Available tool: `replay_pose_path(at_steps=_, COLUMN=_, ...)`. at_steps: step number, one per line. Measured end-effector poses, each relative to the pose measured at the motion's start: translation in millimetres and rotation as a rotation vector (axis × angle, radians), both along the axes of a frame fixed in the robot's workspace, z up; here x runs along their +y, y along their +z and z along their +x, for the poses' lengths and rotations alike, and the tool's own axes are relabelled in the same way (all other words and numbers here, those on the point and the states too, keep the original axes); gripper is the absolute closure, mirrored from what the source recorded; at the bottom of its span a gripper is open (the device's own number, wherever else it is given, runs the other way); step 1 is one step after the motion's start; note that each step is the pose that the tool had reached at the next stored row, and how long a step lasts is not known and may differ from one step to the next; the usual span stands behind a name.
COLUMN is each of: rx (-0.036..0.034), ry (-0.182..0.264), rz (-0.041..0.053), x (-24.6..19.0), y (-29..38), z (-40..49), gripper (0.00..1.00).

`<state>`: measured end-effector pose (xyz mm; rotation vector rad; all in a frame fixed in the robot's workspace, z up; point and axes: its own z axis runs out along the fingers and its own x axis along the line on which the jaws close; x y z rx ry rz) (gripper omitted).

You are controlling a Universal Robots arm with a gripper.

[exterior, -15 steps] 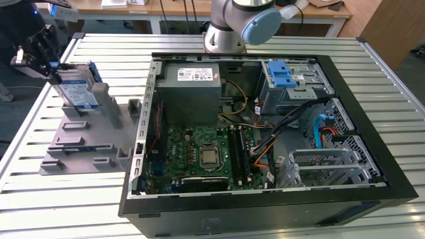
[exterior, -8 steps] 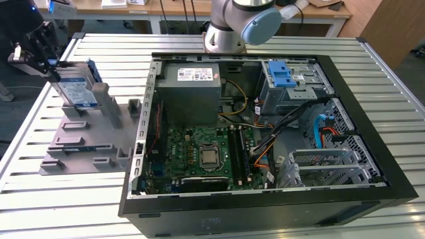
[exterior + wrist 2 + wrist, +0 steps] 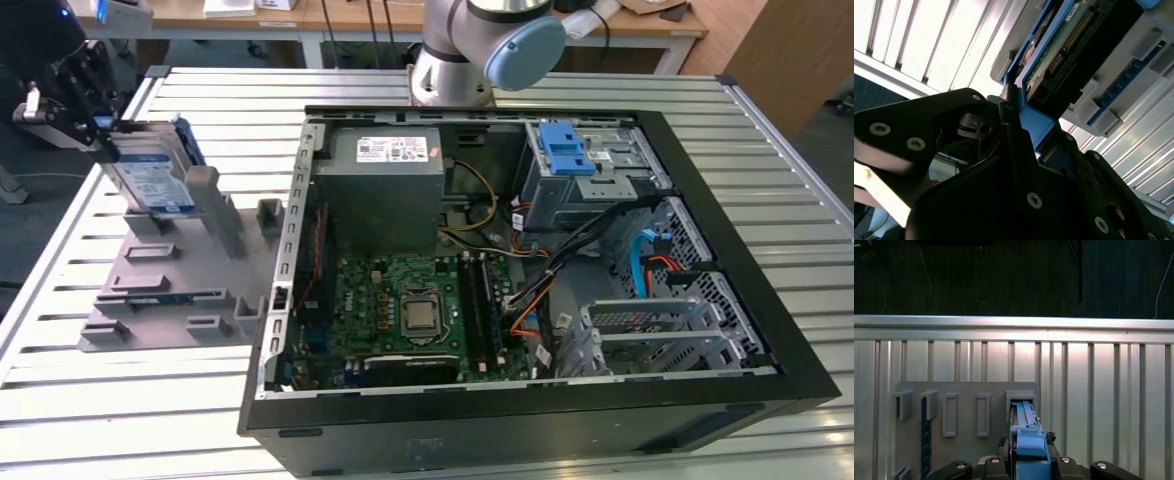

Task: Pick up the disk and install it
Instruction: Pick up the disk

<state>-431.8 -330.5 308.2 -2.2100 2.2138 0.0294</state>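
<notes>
My gripper (image 3: 96, 128) stands at the exterior view's left, its jaws closed on the blue bracket along one edge of the disk (image 3: 151, 178), which I hold upright. The disk's lower end meets the grey slotted fixture (image 3: 160, 290) on the slatted table (image 3: 120, 420), beside the open computer case (image 3: 467, 425) on the exterior view's right.

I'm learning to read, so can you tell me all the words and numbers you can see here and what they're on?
Label on the disk: print and a barcode, too small to read.
White sticker on the power supply box: too small to read.
Markings on the motherboard: too small to read.
So nothing can be quoted.
</notes>
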Motion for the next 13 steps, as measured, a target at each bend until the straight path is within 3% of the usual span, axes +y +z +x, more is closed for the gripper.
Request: replay_pose_path(at_steps=13, rx=0.0, ry=0.0, rz=0.0, x=0.0, y=9.0, z=0.0, gripper=0.64)
